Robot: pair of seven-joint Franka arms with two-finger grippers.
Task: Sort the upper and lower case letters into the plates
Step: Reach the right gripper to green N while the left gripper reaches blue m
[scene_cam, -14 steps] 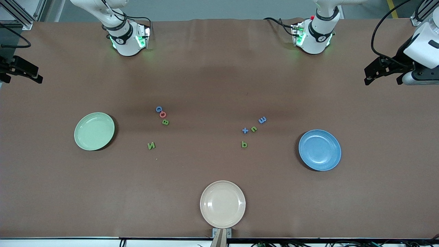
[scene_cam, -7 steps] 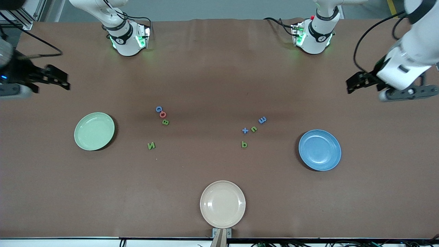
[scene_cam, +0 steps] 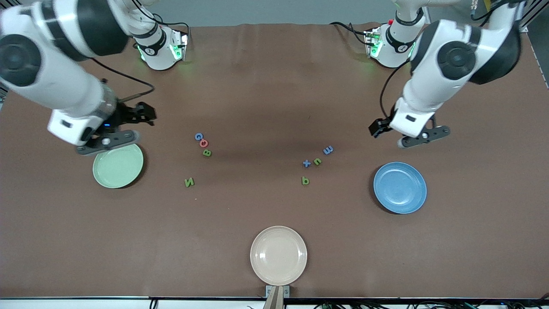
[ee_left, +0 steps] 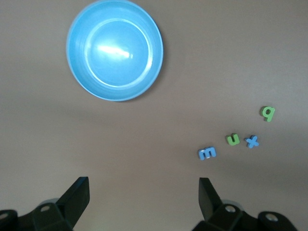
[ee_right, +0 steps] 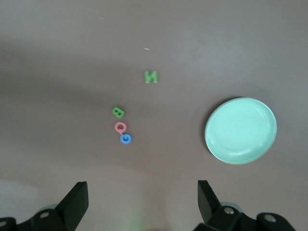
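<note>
Over bare table, the open left hand hangs near the lowercase letters.

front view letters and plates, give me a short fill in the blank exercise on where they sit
1. The red letter lies between the blue G and the green ____.
2. The plate nearest the front camera is ____ in colour.
3. The green N lies on the ____, not in the pale green plate.
4. The blue plate holds ____ letters.

Missing words: B; cream-beige; table; no
</note>
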